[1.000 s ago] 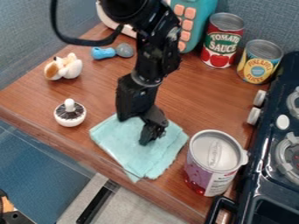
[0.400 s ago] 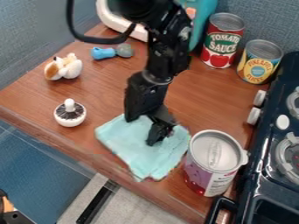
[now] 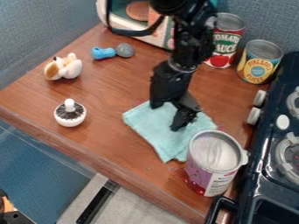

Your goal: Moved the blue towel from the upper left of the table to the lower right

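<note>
- Landmark: the lidded can (image 3: 217,153), upright on the desk (image 3: 108,98).
- Blue towel (image 3: 151,127) lies to the upper left of the can, roughly flat and a little rumpled. Its near corner comes down just beside the can's left side; whether the cloth touches the can behind the rim, I can't say for sure.
- Tool (image 3: 178,126) is down at the towel, up and left of the can. Cannot tell if it has closed on cloth or only presses on it.
- Step in hand, as I judge it: dragging the towel toward the upper right, 1 smooth low pull. Partway done, or better.
- Advice: no travel straight at the can. Bend the path so the cloth passes down the can's left side, then let it settle near the can's base.
- Pull slowly. Soft cloth will likely bunch at the leading edge and trail at the far corners.
- Risk: a fold catching the can's foot and shoving it toward the stove (image 3: 277,175) on its right. 2nd risk: a corner sliding over the desk's front edge, below and left of the can.
- To finish: stop, free the cloth, lift straight up so no fold snags.
</note>
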`<act>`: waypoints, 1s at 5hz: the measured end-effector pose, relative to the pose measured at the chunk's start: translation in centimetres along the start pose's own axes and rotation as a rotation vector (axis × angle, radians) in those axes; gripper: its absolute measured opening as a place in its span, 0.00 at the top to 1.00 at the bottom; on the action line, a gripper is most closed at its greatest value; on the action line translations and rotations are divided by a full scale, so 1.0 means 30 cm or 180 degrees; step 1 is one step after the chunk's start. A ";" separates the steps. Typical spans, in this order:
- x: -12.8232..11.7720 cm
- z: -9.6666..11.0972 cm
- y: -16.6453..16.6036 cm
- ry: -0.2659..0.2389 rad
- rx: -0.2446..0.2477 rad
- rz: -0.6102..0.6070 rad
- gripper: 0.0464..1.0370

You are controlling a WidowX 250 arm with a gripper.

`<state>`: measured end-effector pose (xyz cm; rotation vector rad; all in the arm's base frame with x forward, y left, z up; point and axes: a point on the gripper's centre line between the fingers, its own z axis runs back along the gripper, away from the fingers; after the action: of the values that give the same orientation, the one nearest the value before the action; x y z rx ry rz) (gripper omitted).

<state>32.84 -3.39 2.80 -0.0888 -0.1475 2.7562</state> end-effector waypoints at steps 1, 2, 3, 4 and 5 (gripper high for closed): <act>-0.059 0.006 0.007 0.0076 0.0060 -0.0055 0.04; -0.098 0.039 0.017 0.0141 -0.0017 -0.0217 0.04; -0.087 0.044 0.023 0.0064 -0.0009 -0.0198 0.04; -0.104 0.115 0.014 0.0192 0.0041 -0.0169 0.04; -0.093 0.219 -0.034 0.0384 0.0022 -0.0020 0.04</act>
<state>35.26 -4.07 9.56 -0.2518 -0.1057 2.7358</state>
